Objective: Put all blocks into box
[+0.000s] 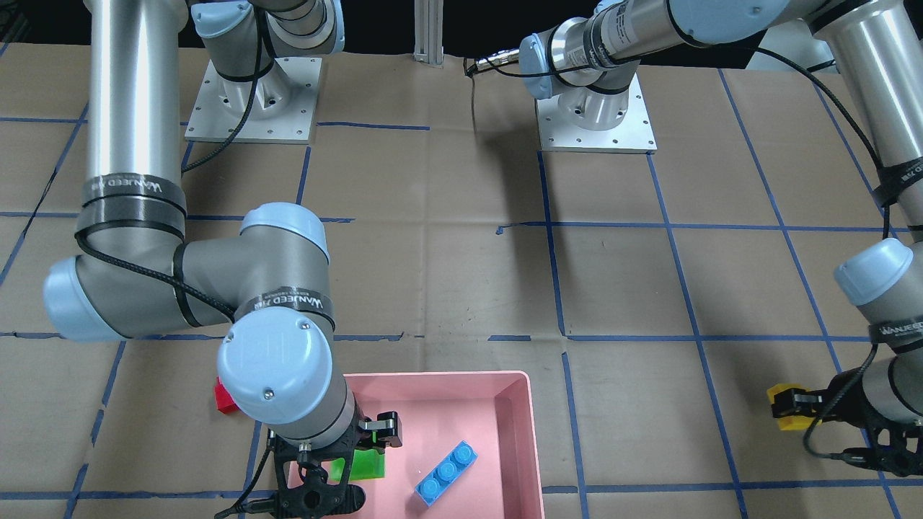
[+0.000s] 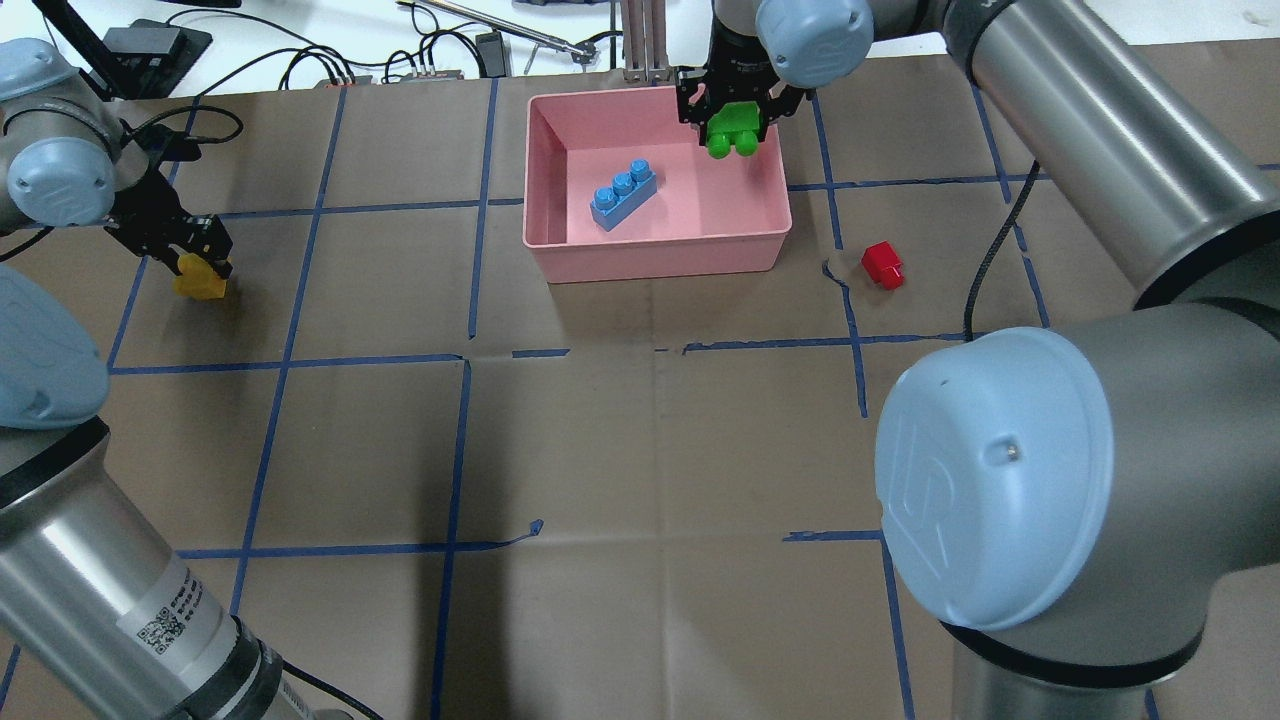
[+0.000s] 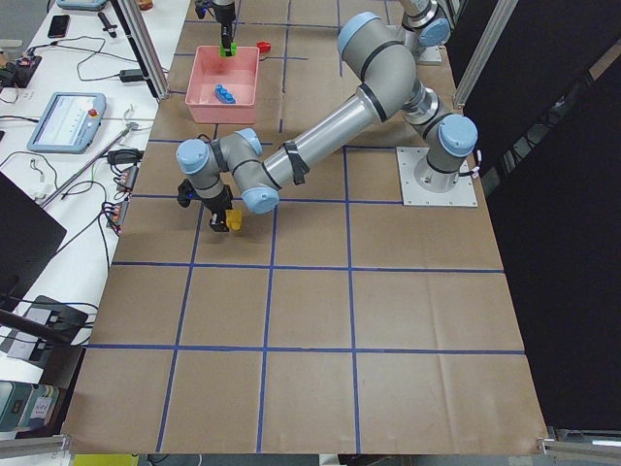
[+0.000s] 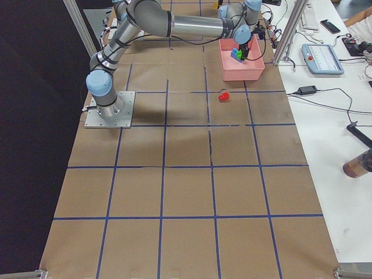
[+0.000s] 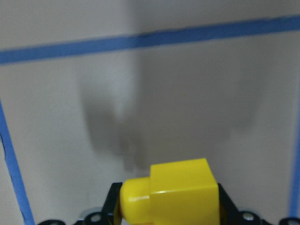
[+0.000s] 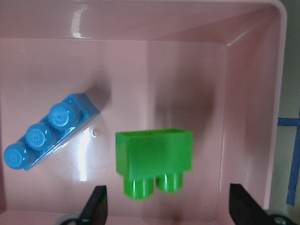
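Note:
The pink box (image 2: 650,265) stands at the table's far middle and holds the blue three-stud block (image 2: 622,195). My right gripper (image 2: 728,110) hangs open over the box's far right corner. In the right wrist view the green block (image 6: 154,157) lies between the wide-apart fingers (image 6: 98,208), touching neither. The red block (image 2: 882,265) lies on the table to the right of the box. My left gripper (image 2: 200,265) is at the far left, shut on the yellow block (image 5: 173,197), just above the table.
Brown paper with a blue tape grid covers the table (image 2: 640,450). Cables and devices (image 2: 450,60) lie beyond the far edge. An aluminium post (image 2: 645,40) stands just behind the box.

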You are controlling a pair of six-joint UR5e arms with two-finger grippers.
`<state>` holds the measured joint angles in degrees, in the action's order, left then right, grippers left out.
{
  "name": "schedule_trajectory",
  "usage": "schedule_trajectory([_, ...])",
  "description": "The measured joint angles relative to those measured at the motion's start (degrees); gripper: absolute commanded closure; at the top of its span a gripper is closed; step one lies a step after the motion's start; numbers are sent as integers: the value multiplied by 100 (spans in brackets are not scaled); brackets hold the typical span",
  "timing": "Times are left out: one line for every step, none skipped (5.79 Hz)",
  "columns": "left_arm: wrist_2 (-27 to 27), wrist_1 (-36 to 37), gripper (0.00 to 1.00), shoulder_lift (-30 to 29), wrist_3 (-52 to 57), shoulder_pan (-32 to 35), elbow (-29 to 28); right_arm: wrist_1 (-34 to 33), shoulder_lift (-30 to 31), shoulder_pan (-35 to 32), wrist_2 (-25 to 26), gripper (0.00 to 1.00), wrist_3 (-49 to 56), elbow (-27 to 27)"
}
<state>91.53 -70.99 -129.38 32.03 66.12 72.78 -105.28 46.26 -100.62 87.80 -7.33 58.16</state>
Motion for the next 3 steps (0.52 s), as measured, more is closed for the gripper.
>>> schedule_trajectory([-189, -245, 100, 184, -153, 466, -243, 7, -19, 16, 30, 0, 31, -2])
schedule_trajectory([-272, -419, 100, 236, -499, 955, -548, 66, 38, 74, 61, 0, 54, -11])
schedule_trajectory([-297, -544, 100, 221, -1126, 1437, -836, 238, 193, 218, 74, 0, 179, -13])
